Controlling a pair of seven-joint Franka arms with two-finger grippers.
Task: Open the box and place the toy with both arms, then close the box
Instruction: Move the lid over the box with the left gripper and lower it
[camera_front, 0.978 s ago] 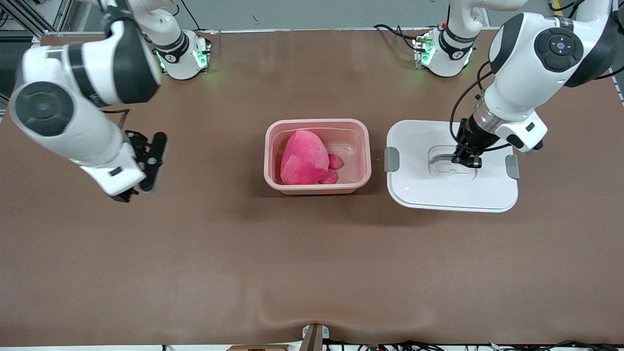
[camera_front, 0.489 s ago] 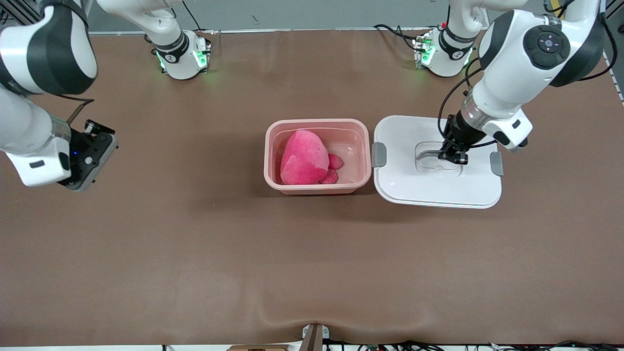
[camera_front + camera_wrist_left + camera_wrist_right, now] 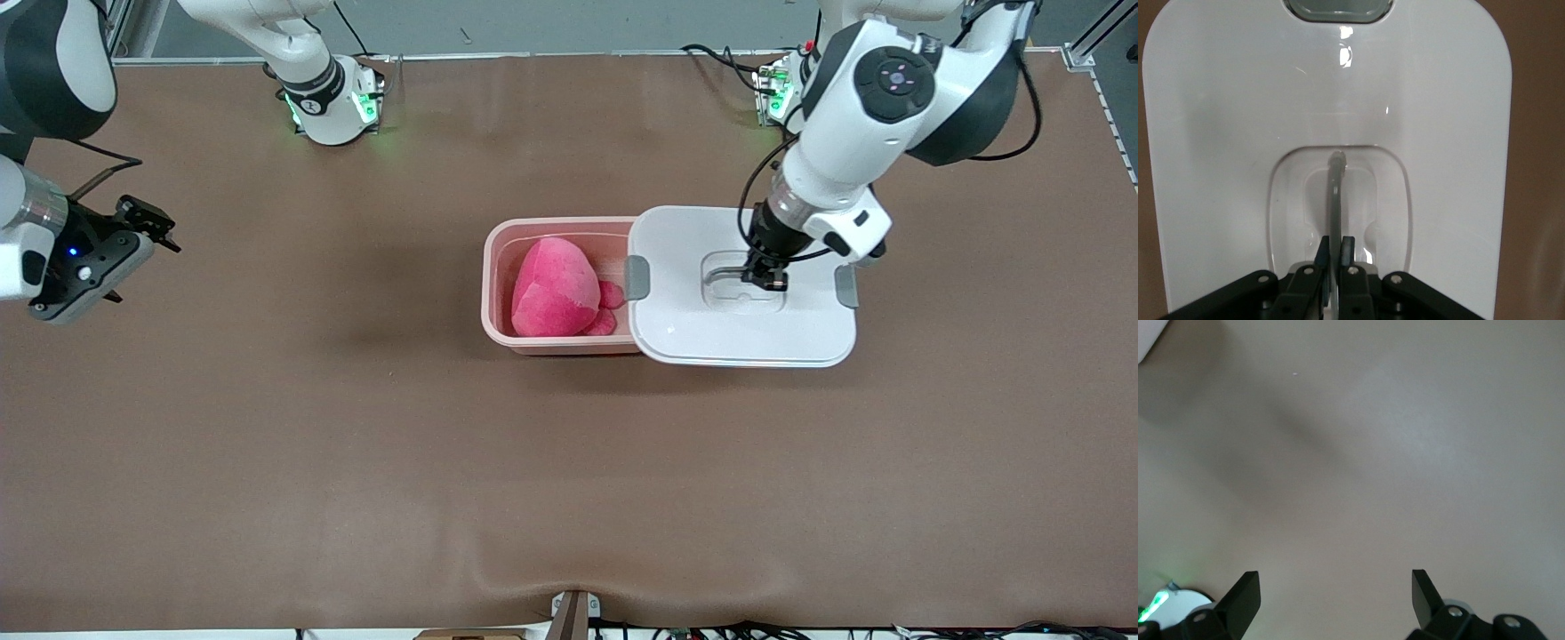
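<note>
The pale pink box (image 3: 494, 267) stands open mid-table with the hot-pink toy (image 3: 553, 289) lying inside it. My left gripper (image 3: 767, 277) is shut on the clear handle (image 3: 725, 274) of the white lid (image 3: 738, 331). It holds the lid over the box's end toward the left arm, covering that rim. In the left wrist view the fingers (image 3: 1346, 248) pinch the upright handle (image 3: 1335, 193) in the lid's (image 3: 1225, 133) recess. My right gripper (image 3: 149, 224) hangs open over bare table at the right arm's end, and its fingers (image 3: 1245, 593) stand wide apart with nothing between them.
Grey clips (image 3: 637, 277) (image 3: 846, 286) sit on the lid's two short ends. The arm bases (image 3: 333, 102) (image 3: 787, 93) with green lights stand along the table's edge farthest from the front camera. Brown table (image 3: 533, 489) stretches bare nearer the camera.
The left gripper has carried the lid toward the box until it overlaps the box's end. The right arm has drawn back toward its end of the table.
</note>
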